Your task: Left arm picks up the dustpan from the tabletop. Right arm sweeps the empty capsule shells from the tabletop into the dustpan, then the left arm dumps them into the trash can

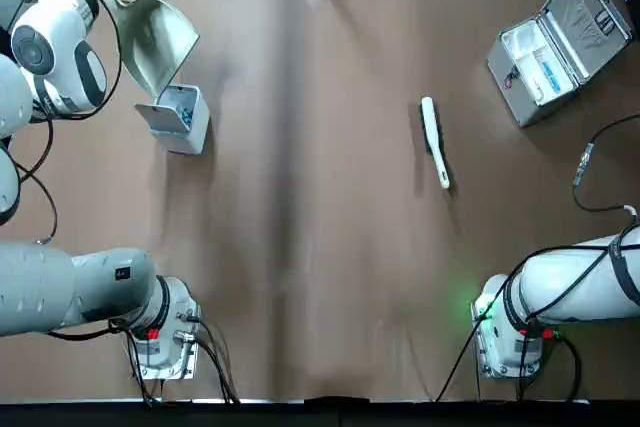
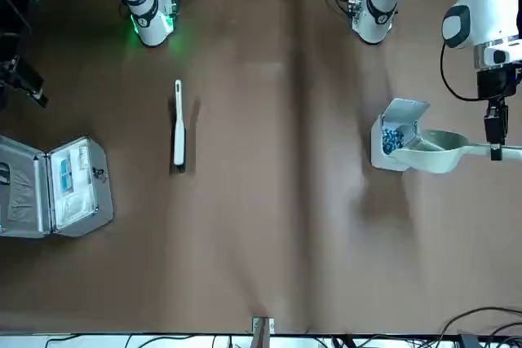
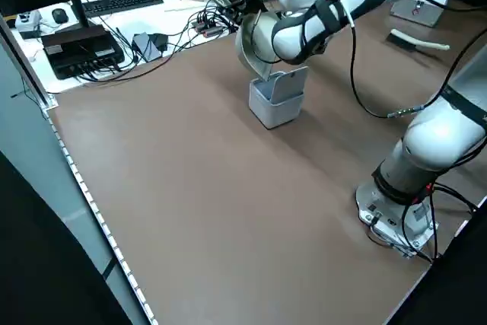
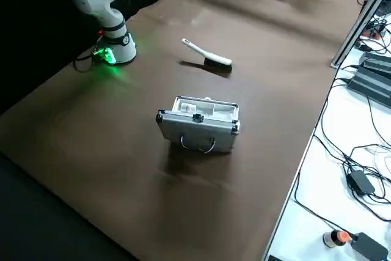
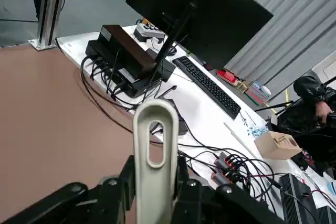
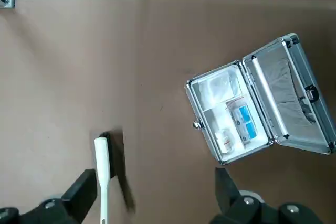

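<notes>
Front view's got the left hand point(image 2: 497, 151) clamped on the dustpan point(image 2: 444, 152) handle, scoop tilted right at the trash can point(image 2: 390, 138), capsule shells point(image 2: 392, 139) inside; right hand point(image 6: 157, 195) parked wide apart over the table point(image 6: 152, 103), brush point(image 6: 103, 174) side.

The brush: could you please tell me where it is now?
In the top view, the brush lies right of centre on the tabletop, nearest the open metal case.

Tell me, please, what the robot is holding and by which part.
The left tool holds the dustpan by its handle; the right tool, over the table near the brush, holds nothing.
</notes>
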Robot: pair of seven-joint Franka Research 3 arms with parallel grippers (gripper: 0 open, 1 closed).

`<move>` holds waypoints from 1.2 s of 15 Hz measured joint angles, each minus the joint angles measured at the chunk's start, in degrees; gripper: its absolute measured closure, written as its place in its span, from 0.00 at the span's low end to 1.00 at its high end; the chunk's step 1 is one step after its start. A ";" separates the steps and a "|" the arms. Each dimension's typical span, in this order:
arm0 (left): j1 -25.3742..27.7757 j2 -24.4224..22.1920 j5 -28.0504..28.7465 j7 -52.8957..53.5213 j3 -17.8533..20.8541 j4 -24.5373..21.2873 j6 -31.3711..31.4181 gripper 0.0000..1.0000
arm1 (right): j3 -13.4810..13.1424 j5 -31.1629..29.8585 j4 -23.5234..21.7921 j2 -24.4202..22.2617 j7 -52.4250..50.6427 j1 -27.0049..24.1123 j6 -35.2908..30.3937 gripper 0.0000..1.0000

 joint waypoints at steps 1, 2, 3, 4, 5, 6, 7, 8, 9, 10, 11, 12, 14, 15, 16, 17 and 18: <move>0.01 0.08 0.00 0.01 0.00 0.02 0.00 0.67 | -0.01 0.00 0.00 0.00 -0.04 -0.03 0.02 0.01; 0.02 0.11 0.00 0.02 0.00 0.07 0.00 0.67 | -0.04 0.00 0.00 0.01 -0.04 -0.14 -0.09 0.01; 0.06 0.13 0.00 0.02 0.00 0.26 0.00 0.67 | -0.08 0.00 0.00 0.01 -0.04 -0.32 -0.35 0.01; 0.19 0.24 0.00 0.02 0.00 0.68 -0.04 0.67 | -0.16 0.01 0.00 0.01 -0.02 -0.49 -0.90 0.01; 0.35 0.49 0.00 0.01 0.01 1.32 -0.34 0.67 | -0.22 0.01 0.00 0.01 -0.02 -0.65 -1.44 0.01; 0.50 0.88 0.00 0.01 0.05 2.22 -1.27 0.67 | -0.27 0.01 0.00 0.01 -0.02 -0.76 -1.72 0.01; 0.74 1.37 -0.01 0.01 0.07 3.46 -2.83 0.67 | -0.29 0.01 0.00 0.01 -0.01 -0.84 -1.90 0.01; 1.04 1.83 -0.01 0.01 0.11 5.05 -5.11 0.67 | -0.29 0.01 0.00 0.01 0.00 -0.89 -2.12 0.01; 1.32 2.20 -0.01 0.00 0.17 6.91 -7.94 0.67 | -0.29 0.01 0.00 0.00 0.02 -0.91 -2.73 0.01; 1.58 2.51 -0.02 -0.01 0.21 8.89 -11.08 0.67 | -0.29 0.01 0.00 0.01 0.04 -0.94 -3.38 0.01; 1.83 2.75 -0.03 -0.06 0.22 10.83 -14.18 0.67 | -0.29 0.01 0.00 0.01 0.04 -1.01 -3.72 0.01; 2.10 2.99 -0.06 -0.12 0.22 12.70 -17.08 0.67 | -0.29 0.01 0.00 0.01 0.04 -1.07 -3.83 0.01; 2.59 3.76 -0.51 -0.71 0.31 16.64 -23.48 0.67 | -0.29 0.01 0.00 0.01 0.04 -1.11 -3.84 0.01; 2.78 4.39 -0.73 -1.79 0.55 18.96 -27.50 0.67 | -0.29 0.02 0.00 0.01 0.04 -1.11 -3.81 0.01; 2.99 5.23 -0.76 -2.77 0.97 21.52 -31.80 0.67 | -0.29 0.02 0.00 0.01 0.04 -1.12 -3.80 0.01; 3.27 6.23 -0.76 -3.29 1.56 24.31 -36.15 0.67 | -0.29 0.02 0.00 0.01 0.04 -1.14 -3.80 0.01; 3.58 7.34 -0.77 -3.54 2.26 27.16 -40.38 0.67 | -0.29 0.02 0.00 0.01 0.04 -1.14 -3.77 0.01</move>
